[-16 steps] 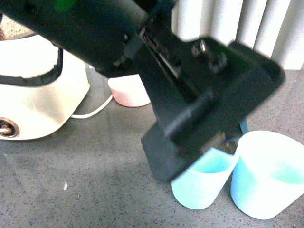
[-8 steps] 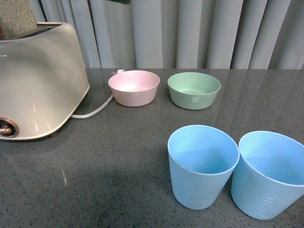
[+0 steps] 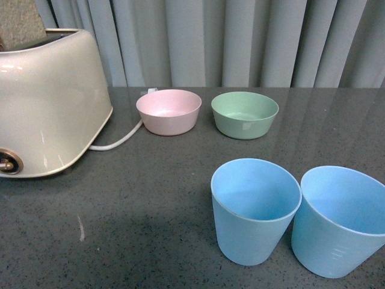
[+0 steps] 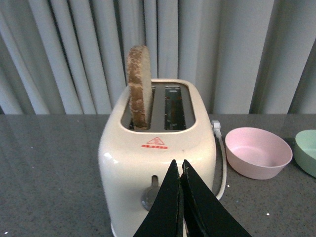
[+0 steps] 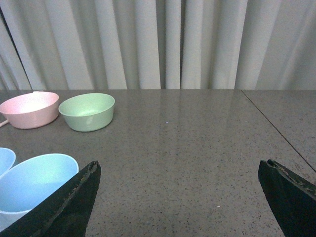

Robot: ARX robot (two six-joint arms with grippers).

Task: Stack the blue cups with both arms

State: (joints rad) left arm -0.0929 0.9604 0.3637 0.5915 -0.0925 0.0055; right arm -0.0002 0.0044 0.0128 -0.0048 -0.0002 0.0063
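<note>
Two tapered matte blue cups point(image 3: 255, 211) stand adjacent; left claw point(image 4: 178, 165) pinched closed, right claw point(image 5: 178, 165) spread wide.

Kitchen-like setting: cream two-slot toaster point(image 4: 128, 168) with bread slice point(image 4: 139, 84) standing in slot, power cord point(image 3: 117, 142) trailing, dark speckled stone worktop point(image 3: 150, 198), pink bowl point(image 3: 168, 111), green bowl point(image 3: 245, 114), blue cups point(image 3: 255, 211) point(image 3: 340, 223); grey pleated curtain point(image 3: 240, 42) behind.

Nearest you on the table point(image 3: 138, 205), the left cup point(image 3: 255, 217) stands just beside the right cup point(image 3: 340, 232). Behind them you have the left bowl point(image 3: 168, 112) and the right bowl point(image 3: 245, 114), near each other before the curtain point(image 3: 240, 42). The toaster point(image 3: 48, 102) stands far left, bread point(image 4: 139, 86) upright in one slot, its cord point(image 3: 118, 142) trailing toward the left bowl.
</note>
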